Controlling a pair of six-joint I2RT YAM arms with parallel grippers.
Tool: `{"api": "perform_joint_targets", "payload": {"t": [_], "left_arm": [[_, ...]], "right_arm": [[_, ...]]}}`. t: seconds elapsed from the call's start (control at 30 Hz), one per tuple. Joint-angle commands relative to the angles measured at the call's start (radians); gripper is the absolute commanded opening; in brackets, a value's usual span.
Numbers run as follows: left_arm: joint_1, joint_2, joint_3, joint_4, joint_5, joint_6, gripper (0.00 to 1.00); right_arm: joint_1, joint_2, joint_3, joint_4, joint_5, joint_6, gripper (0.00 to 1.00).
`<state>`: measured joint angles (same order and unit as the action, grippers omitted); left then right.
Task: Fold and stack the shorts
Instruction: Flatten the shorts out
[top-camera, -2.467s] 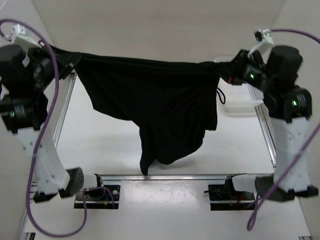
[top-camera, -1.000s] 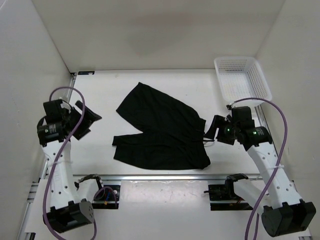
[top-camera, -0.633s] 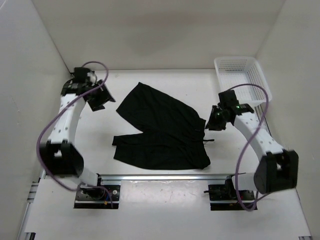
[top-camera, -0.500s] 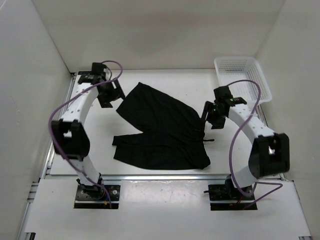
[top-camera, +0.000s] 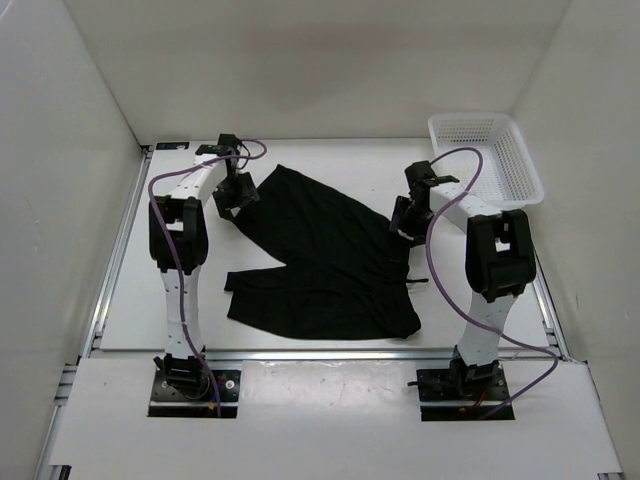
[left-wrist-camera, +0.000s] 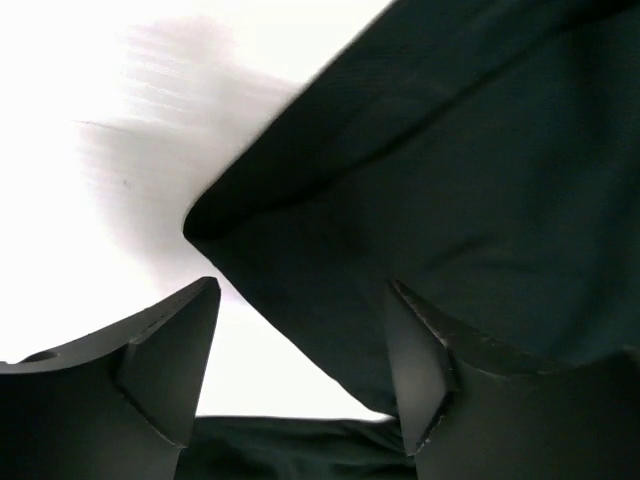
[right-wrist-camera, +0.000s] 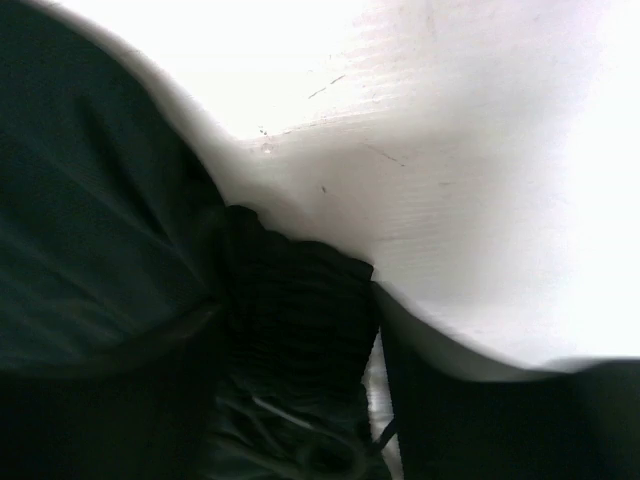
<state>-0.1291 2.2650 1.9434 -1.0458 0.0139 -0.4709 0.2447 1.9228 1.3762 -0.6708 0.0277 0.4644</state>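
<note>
Black soft fabric: one pair of shorts lies spread flat on the white desk, between my two arms. Its long axis runs left to right. The waistband faces my right side and both legs point left, the farther leg slanting off toward the far left, the nearer one lying along the near edge. My left jaws stand open above the far leg's hem corner, which shows just beyond the tip of the left finger. My right jaws sit at the gathered waistband, and they are apart. One white mesh basket stands in the far right corner, apart from the shorts, its mesh floor showing
</note>
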Motion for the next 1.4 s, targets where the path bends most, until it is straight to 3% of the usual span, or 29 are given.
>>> {"api": "perform_joint_targets", "payload": {"t": [0.0, 0.03, 0.07, 0.1, 0.17, 0.2, 0.37, 0.53, 0.6, 0.63, 0.67, 0.73, 0.8, 0.83, 0.87, 1.03, 1.07, 1.17, 1.2, 1.27, 1.33, 1.37], "left_arm": [[0.002, -0.027, -0.003, -0.013, -0.044, 0.011, 0.72], [0.002, -0.018, -0.014, -0.013, -0.054, 0.011, 0.66], [0.011, -0.018, -0.033, 0.0, -0.054, 0.002, 0.48], [0.011, -0.018, -0.034, 0.0, -0.054, 0.002, 0.38], [0.042, -0.007, -0.049, 0.009, -0.028, -0.008, 0.1], [0.051, -0.007, -0.058, 0.009, -0.017, -0.008, 0.1], [0.094, -0.018, -0.058, 0.032, -0.008, -0.026, 0.1], [0.126, 0.004, 0.055, 0.023, 0.029, -0.046, 0.1], [0.126, 0.013, 0.116, 0.006, 0.038, -0.046, 0.1], [0.126, 0.013, 0.13, -0.003, 0.038, -0.037, 0.1], [0.126, 0.002, 0.131, -0.014, 0.038, -0.037, 0.17], [0.126, -0.018, 0.141, -0.025, 0.038, -0.028, 0.38], [0.126, -0.076, 0.112, -0.025, 0.038, -0.017, 0.55], [0.126, -0.103, 0.062, -0.025, 0.038, -0.017, 0.69], [0.126, -0.166, 0.028, -0.025, 0.028, -0.017, 0.72], [0.097, -0.395, -0.322, 0.038, -0.054, -0.026, 0.66], [0.097, -0.43, -0.38, 0.05, -0.054, -0.026, 0.61], [0.097, -0.547, -0.576, 0.096, -0.013, -0.063, 0.61], [0.088, -0.579, -0.612, 0.105, 0.0, -0.063, 0.63], [0.077, -0.588, -0.696, 0.119, 0.018, -0.089, 0.7], [0.077, -0.578, -0.742, 0.142, 0.03, -0.101, 0.71], [0.077, -0.564, -0.779, 0.154, 0.04, -0.113, 0.71]], "right_arm": [[0.011, 0.013, 0.047, 0.008, 0.014, -0.012, 0.53], [0.011, 0.022, 0.058, 0.008, 0.014, -0.012, 0.46], [0.021, 0.022, 0.058, 0.008, 0.014, -0.012, 0.37], [0.021, 0.034, 0.075, 0.008, 0.014, -0.012, 0.22], [0.021, 0.044, 0.115, -0.004, 0.034, -0.012, 0.08], [0.021, 0.057, 0.133, -0.004, 0.034, -0.003, 0.0], [0.021, 0.143, 0.323, -0.062, 0.118, 0.019, 0.0], [0.021, 0.29, 0.547, -0.131, 0.187, 0.037, 0.0], [0.021, 0.317, 0.644, -0.177, 0.176, 0.037, 0.17], [0.021, 0.317, 0.656, -0.177, 0.176, 0.037, 0.48], [0.021, 0.3, 0.656, -0.177, 0.176, 0.028, 0.69], [0.047, 0.253, 0.643, -0.168, 0.176, 0.028, 0.93], [0.062, 0.191, 0.606, -0.158, 0.176, 0.028, 0.97], [0.076, 0.17, 0.591, -0.145, 0.176, 0.028, 0.97], [0.085, 0.145, 0.552, -0.145, 0.176, 0.028, 0.99], [0.157, -0.056, 0.365, -0.09, 0.245, 0.028, 0.91], [0.166, -0.129, 0.315, -0.078, 0.267, 0.028, 0.79], [0.179, -0.294, 0.07, -0.041, 0.267, 0.08, 0.55], [0.179, -0.336, -0.059, -0.032, 0.258, 0.095, 0.54], [0.179, -0.451, -0.184, -0.021, 0.213, 0.138, 0.54], [0.179, -0.523, -0.332, -0.021, 0.167, 0.178, 0.68], [0.179, -0.585, -0.374, -0.021, 0.128, 0.189, 0.82]]}}
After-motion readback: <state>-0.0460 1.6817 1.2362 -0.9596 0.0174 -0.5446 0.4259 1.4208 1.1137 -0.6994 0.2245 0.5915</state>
